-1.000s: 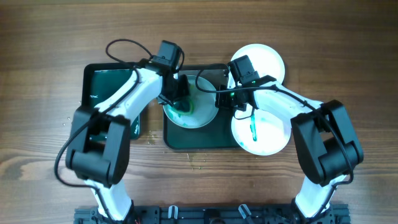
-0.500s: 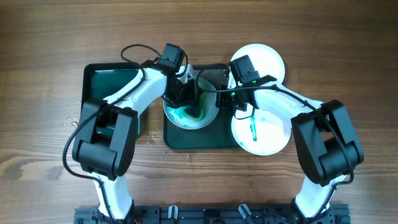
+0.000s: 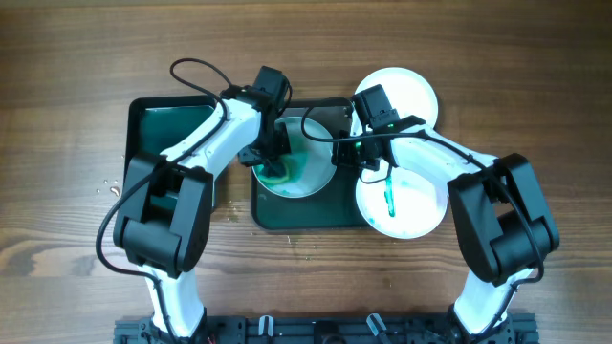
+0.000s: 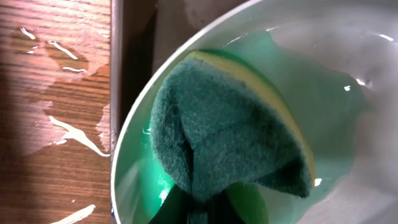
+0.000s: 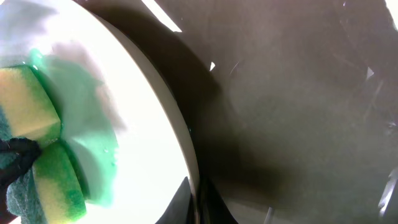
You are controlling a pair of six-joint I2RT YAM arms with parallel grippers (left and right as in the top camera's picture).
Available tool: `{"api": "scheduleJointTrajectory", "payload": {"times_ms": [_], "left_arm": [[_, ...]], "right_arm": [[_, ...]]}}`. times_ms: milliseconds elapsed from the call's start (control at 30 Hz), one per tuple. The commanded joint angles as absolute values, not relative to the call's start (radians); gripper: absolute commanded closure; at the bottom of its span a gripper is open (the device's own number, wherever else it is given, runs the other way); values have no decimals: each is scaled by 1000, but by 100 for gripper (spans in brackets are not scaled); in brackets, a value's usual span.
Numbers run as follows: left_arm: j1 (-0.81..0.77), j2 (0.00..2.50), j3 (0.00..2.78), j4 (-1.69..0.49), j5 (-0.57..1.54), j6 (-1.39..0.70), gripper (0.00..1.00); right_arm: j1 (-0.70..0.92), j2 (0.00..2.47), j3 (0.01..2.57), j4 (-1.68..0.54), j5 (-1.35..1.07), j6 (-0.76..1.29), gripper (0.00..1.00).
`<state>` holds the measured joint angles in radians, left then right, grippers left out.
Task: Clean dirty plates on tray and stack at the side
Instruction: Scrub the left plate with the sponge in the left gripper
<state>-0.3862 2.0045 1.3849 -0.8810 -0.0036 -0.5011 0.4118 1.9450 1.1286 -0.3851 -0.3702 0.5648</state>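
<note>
Your left fingers point(image 4: 198, 213) clamp a green-and-yellow sponge point(image 4: 230, 130) against the middle plate point(image 3: 311, 170), which lies in the tray point(image 3: 311, 215) smeared green (a wet film across it). Your right fingers point(image 5: 198, 205) pinch its rim. Rightward on the bench point(image 3: 535, 76) lie one streaked plate point(image 3: 416, 215) and, beyond it, one clean plate point(image 3: 406, 91).

The tray point(image 5: 298, 93) is dark, smooth and faintly scratched, probably plastic. The white plate point(image 4: 348, 62) on it is glossy and wet. The sponge point(image 4: 230, 124) shows rough green scouring fibre over yellow foam, and the table point(image 4: 56, 93) beside the tray is grained wood.
</note>
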Motion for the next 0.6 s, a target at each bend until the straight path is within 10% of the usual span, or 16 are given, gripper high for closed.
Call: {"api": "scheduleJointTrajectory", "payload": {"times_ms": [0,267,567], "left_arm": [[-416,2001,1389,-878,-63,-516,96],[-439,2004,1386,-587,304,-450,96],[-440,2019,1385,-606,47,-483,96]], "right_arm": [[412,1964,1141,-386,-393,579,96],[412,1964,1141,-389,-393,579,96],[412,1964,1141,-391,-392,576,96]]}}
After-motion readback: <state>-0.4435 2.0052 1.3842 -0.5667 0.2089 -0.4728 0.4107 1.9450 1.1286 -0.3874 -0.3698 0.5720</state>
